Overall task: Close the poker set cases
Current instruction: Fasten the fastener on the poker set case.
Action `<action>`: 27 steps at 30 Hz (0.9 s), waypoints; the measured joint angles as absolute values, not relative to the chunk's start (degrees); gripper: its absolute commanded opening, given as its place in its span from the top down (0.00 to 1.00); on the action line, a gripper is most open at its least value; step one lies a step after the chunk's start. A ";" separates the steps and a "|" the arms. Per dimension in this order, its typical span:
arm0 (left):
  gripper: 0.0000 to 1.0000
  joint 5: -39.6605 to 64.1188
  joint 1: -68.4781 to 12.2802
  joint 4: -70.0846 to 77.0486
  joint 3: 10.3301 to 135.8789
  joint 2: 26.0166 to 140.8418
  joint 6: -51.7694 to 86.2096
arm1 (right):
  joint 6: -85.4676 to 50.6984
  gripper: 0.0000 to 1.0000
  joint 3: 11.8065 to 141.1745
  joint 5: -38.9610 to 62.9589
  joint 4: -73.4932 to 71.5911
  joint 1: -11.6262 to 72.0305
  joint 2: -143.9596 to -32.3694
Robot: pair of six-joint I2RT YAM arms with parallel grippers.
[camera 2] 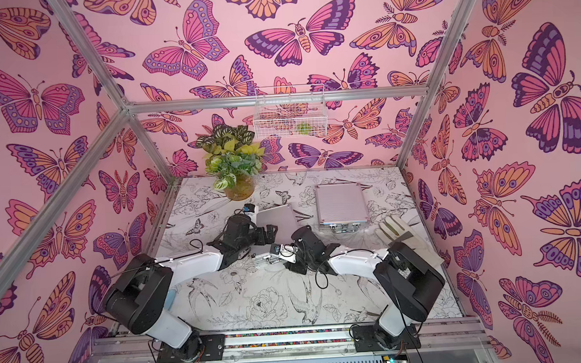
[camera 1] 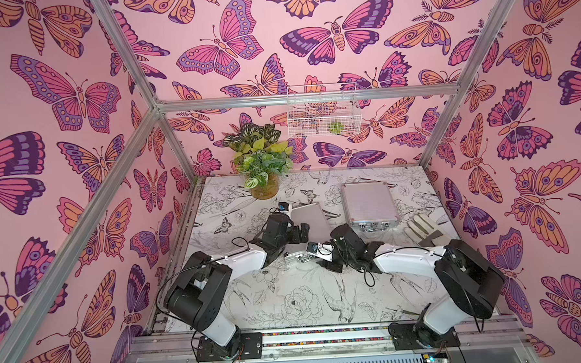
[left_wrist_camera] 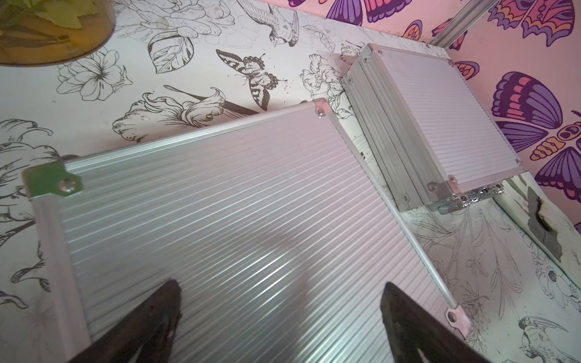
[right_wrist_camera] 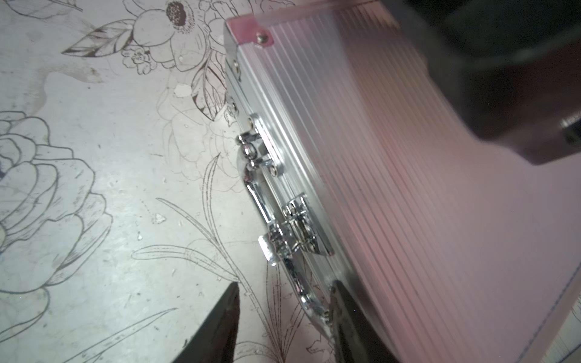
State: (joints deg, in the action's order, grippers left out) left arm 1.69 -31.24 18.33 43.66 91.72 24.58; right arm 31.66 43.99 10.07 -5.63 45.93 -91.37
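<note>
The left gripper (left_wrist_camera: 281, 286) has its fingers spread wide just above the ribbed lid of the near case (left_wrist_camera: 235, 204), close to the lid's front edge. The right gripper (right_wrist_camera: 284, 284) stands with its jaws apart at that case's front side. One finger is over bare table and the other sits against the end of the metal handle (right_wrist_camera: 261, 201), beside a latch (right_wrist_camera: 301, 226). The lid is down, but I cannot tell whether the seam has fully met.

This case lies at the middle of the table (camera 1: 287, 297). The far case (camera 1: 369, 202) lies shut toward the far right corner, handle side facing the near edge, with only a narrow strip between the two. A pale glove (camera 1: 426, 230) lies by the right edge, near that case's near right corner. A potted plant (camera 1: 264, 186) stands at the far edge, left of centre.

The near half of the table is open. The top is printed with line-drawn flowers and birds. The walls are pink with butterflies, set in metal framing, and a wire basket (camera 1: 323, 115) hangs on the back wall.

Both arms rise from bases at the near edge, elbows outward, forearms angled in toward the centre.
</note>
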 measured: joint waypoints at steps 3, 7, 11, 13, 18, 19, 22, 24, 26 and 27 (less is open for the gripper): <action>0.00 1.69 -31.16 18.81 43.40 91.68 24.62 | 32.67 0.51 44.01 11.09 -5.82 45.93 -91.37; 0.00 1.74 -31.14 19.51 43.07 91.61 24.73 | 35.20 0.51 44.01 12.64 -5.85 45.93 -91.44; 0.00 1.87 -31.07 19.73 42.94 91.59 24.73 | 36.53 0.51 43.94 13.72 -6.55 45.93 -91.50; 0.00 1.91 -31.03 19.79 42.92 91.59 24.73 | 36.93 0.51 43.59 13.82 -7.97 45.93 -91.50; 0.00 2.04 -30.87 19.90 42.92 91.61 24.73 | 37.74 0.50 41.52 13.98 -10.59 45.93 -90.41; 0.00 2.09 -30.81 19.92 42.89 91.61 24.73 | 37.80 0.50 41.43 14.00 -10.79 45.93 -89.97; 0.00 2.11 -30.72 19.97 42.87 91.61 24.73 | 38.17 0.50 41.41 13.98 -11.66 45.93 -88.97; 0.00 2.11 -30.72 19.99 42.87 91.61 24.73 | 38.46 0.50 41.41 13.96 -11.92 45.93 -88.58; 0.00 2.11 -30.72 19.99 42.87 91.61 24.73 | 38.87 0.49 41.41 13.91 -12.10 45.93 -88.38; 0.00 2.13 -30.72 19.99 42.87 91.61 24.73 | 39.00 0.49 41.41 13.89 -12.21 45.93 -88.33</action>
